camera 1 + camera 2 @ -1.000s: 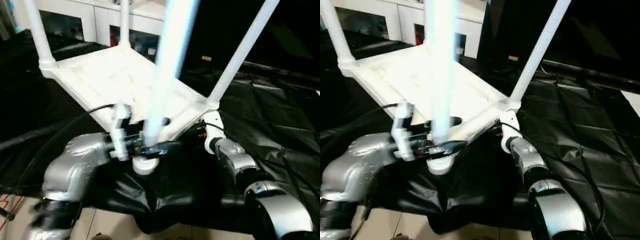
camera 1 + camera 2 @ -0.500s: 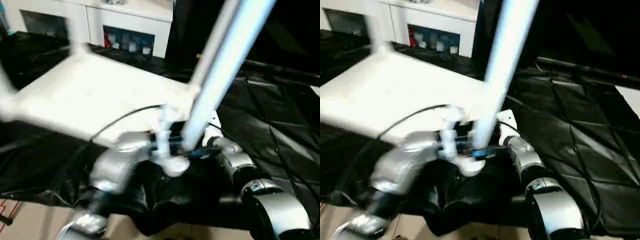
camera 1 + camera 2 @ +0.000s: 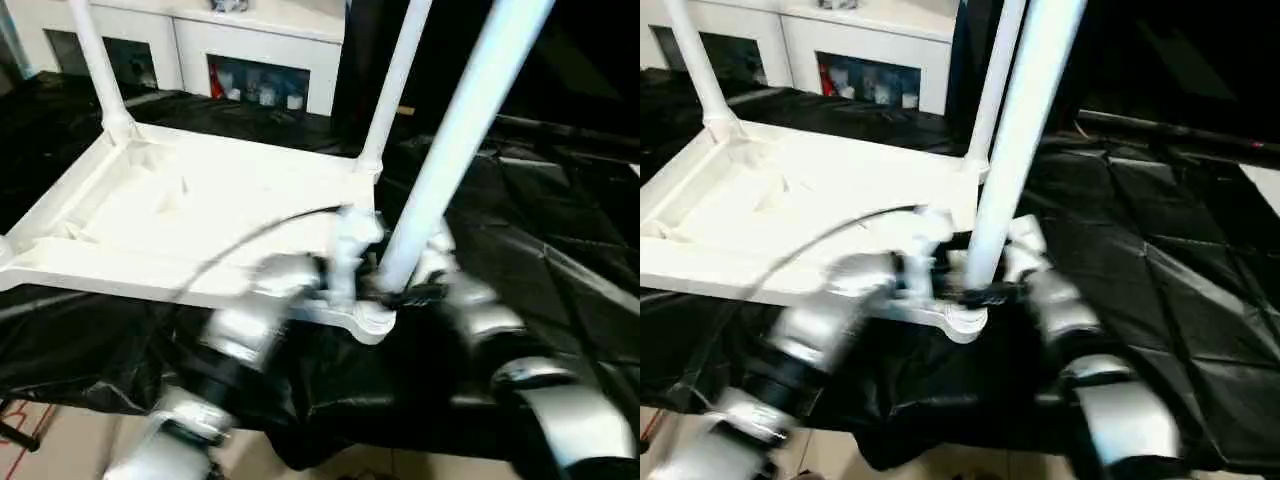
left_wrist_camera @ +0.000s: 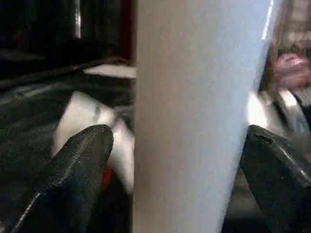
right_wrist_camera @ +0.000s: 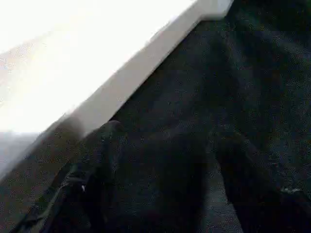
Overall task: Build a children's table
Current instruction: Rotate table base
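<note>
**Upturned table, near-corner leg between our left claw's fingers**

On the left of the scene we see the white tabletop (image 3: 200,215) lying upside down on the black-draped work table (image 3: 560,250), its ribbed underside facing up. One leg (image 3: 95,60) rises from the far left corner socket, and another leg (image 3: 395,80) rises from the far right corner socket. Beyond the work table stands a white cabinet (image 3: 250,50) with open shelves.

Our left forearm (image 3: 235,335) reaches in from the near left edge toward the tabletop's near right corner, with a black cable arcing over it. There the left claw (image 4: 180,160) stands wide, one black finger (image 4: 77,170) on each side of the near leg (image 3: 450,150). In the left wrist view the tube sits between the fingers with a gap showing at the one side; we cannot tell whether either finger touches it. That leg stands in the near right corner socket (image 3: 372,320) and leans up to the right.

Just right of that corner is our right forearm (image 3: 480,320), coming from the near right. In the right wrist view the right claw (image 5: 165,184) has its two fingers apart with only black cloth between them, beside and below the tabletop's white edge (image 5: 131,77). It holds nothing that we can see.
</note>
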Robot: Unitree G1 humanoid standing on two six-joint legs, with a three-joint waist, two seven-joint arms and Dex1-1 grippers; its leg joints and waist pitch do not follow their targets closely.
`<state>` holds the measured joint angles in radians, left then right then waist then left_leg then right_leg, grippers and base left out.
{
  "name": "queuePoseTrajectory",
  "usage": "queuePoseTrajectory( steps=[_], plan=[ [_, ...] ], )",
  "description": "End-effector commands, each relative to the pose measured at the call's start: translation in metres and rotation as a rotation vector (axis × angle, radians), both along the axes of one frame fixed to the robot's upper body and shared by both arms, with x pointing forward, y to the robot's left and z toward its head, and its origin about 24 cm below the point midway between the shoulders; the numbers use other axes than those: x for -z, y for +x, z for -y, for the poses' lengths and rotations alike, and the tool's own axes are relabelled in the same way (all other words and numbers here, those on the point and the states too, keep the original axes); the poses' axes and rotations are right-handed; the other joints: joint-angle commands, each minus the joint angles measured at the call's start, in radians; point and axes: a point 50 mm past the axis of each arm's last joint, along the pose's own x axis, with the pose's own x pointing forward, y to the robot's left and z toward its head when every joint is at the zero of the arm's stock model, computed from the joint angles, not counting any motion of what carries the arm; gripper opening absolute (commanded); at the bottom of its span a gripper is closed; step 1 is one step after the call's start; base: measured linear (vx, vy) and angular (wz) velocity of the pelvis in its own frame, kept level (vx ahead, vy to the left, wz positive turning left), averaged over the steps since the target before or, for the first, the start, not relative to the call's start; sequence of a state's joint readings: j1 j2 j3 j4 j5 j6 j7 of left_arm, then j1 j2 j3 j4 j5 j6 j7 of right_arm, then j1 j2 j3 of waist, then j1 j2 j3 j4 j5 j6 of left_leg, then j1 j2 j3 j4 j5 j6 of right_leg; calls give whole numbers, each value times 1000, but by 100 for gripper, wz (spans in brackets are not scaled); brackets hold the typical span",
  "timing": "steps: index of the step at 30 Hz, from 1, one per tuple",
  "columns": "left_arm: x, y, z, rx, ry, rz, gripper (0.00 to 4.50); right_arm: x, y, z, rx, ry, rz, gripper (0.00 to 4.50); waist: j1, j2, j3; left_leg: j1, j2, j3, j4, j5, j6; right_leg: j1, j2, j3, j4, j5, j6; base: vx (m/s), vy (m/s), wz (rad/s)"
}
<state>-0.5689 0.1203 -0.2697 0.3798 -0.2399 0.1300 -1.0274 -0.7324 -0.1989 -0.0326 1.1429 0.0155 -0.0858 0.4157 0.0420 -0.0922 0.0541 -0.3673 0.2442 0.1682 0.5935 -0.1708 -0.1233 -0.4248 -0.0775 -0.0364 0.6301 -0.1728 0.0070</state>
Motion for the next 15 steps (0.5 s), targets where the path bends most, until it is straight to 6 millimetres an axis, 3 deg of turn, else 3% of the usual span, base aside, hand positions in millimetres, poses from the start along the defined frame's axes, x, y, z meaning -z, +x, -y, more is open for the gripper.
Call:
queuePoseTrajectory(
  steps=[1,2,3,5,9,11,13,14,15],
  plan=[
    [-3,0,-2,42,-1,8,446,-5,0,7,-20,11,27,321,6,14,-74,7,-24,26,-60,-211,31,61,-22,20,-64,-102,-229,0,0,0],
    [4,-1,-24,101,80,-2,446,-8,-7,22,-128,-27,39,321,10,21,-72,7,-25,24,-61,-218,38,63,-22,19,-67,-109,-229,0,0,0],
    [7,0,-33,117,116,-1,446,-9,-11,29,-181,-52,39,321,10,19,-72,6,-23,25,-61,-221,40,63,-22,20,-67,-110,-230,0,0,0],
    [9,2,-41,131,155,8,446,-10,-16,38,-238,-72,28,321,14,21,-73,7,-26,25,-62,-216,43,64,-21,20,-67,-101,-239,0,0,0],
    [16,8,-55,161,268,15,402,-18,-28,53,-372,-87,5,321,21,27,-71,14,-22,27,-62,-237,39,62,-22,21,-69,-98,-251,0,0,0],
    [18,9,-58,171,298,15,391,-21,-31,55,-409,-86,0,321,23,21,-70,9,-24,24,-65,-246,48,68,-22,20,-70,-112,-246,0,0,0],
    [25,12,-62,201,412,16,370,-30,-46,61,-554,-88,-55,321,28,24,-68,13,-21,22,-66,-266,53,69,-23,21,-78,-149,-230,0,0,0],
    [26,12,-62,202,420,16,364,-31,-47,61,-563,-88,-59,321,28,21,-66,12,-22,22,-66,-263,58,71,-21,21,-79,-150,-225,0,0,0],
    [30,13,-63,219,463,-6,357,-35,-54,64,-626,-97,-95,321,30,25,-66,8,-20,21,-67,-259,53,69,-27,20,-76,-167,-225,0,0,0]
  ],
)
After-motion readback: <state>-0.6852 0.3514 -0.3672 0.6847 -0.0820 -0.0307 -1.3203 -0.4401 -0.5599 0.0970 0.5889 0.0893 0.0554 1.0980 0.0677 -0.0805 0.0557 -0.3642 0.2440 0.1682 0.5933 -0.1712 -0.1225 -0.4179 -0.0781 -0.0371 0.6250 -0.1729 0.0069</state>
